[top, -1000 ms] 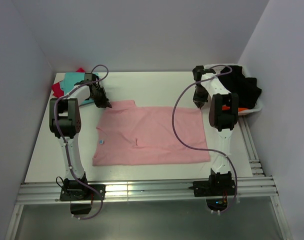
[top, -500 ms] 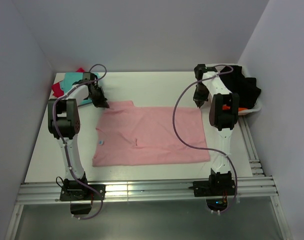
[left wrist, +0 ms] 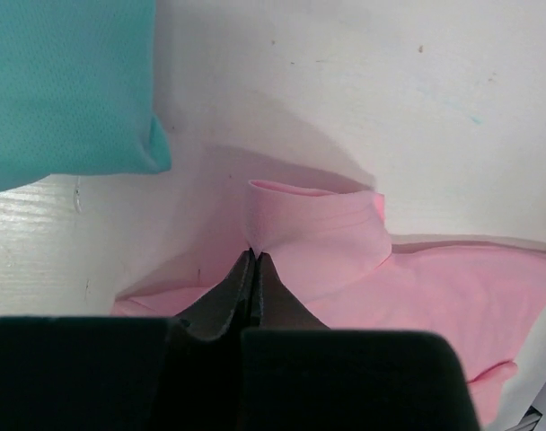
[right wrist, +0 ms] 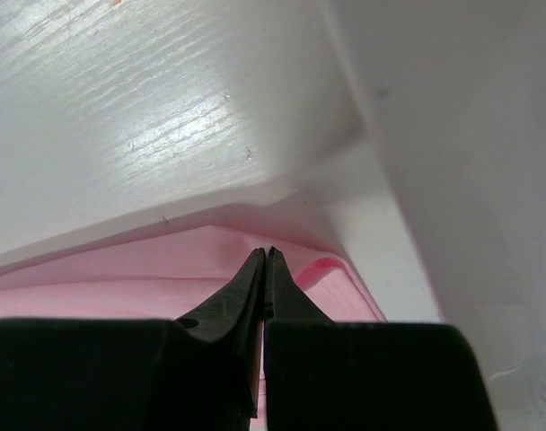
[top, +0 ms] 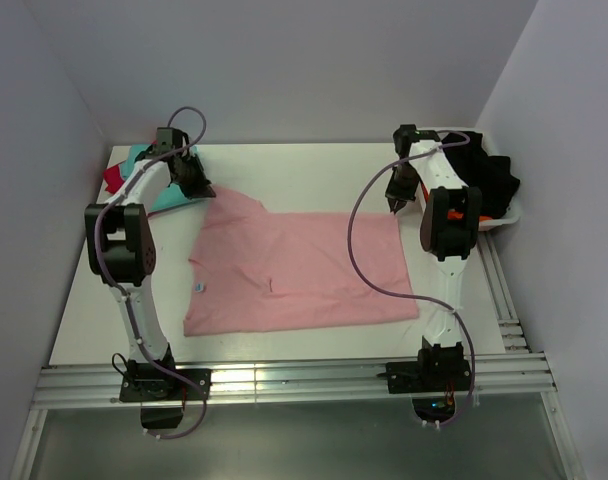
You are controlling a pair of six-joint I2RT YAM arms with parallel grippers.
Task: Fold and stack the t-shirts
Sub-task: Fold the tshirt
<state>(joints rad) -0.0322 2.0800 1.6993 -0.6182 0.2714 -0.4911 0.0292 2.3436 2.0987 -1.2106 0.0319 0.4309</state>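
Observation:
A light pink t-shirt [top: 294, 265] lies spread flat across the middle of the white table. My left gripper [top: 206, 190] is shut on its far left corner, and the left wrist view shows pink cloth [left wrist: 345, 260] pinched at the tips [left wrist: 255, 255] and pulled up in a ridge. At the shirt's far right corner my right gripper [top: 393, 206] is shut on the hem, with the pink cloth [right wrist: 120, 278] curling up around its tips [right wrist: 266, 252]. A folded teal t-shirt [top: 136, 158] [left wrist: 66, 81] and a red t-shirt [top: 114, 178] lie at the far left, partly behind the left arm.
A white basket [top: 514, 212] holding black clothes [top: 489, 175] stands at the table's right edge, close behind the right arm. Walls close in the table on the left, back and right. Metal rails [top: 284, 380] run along the near edge.
The left gripper has moved mostly up, lifting the shirt's corner with it. The right gripper has closed on the far right corner and shifted slightly back.

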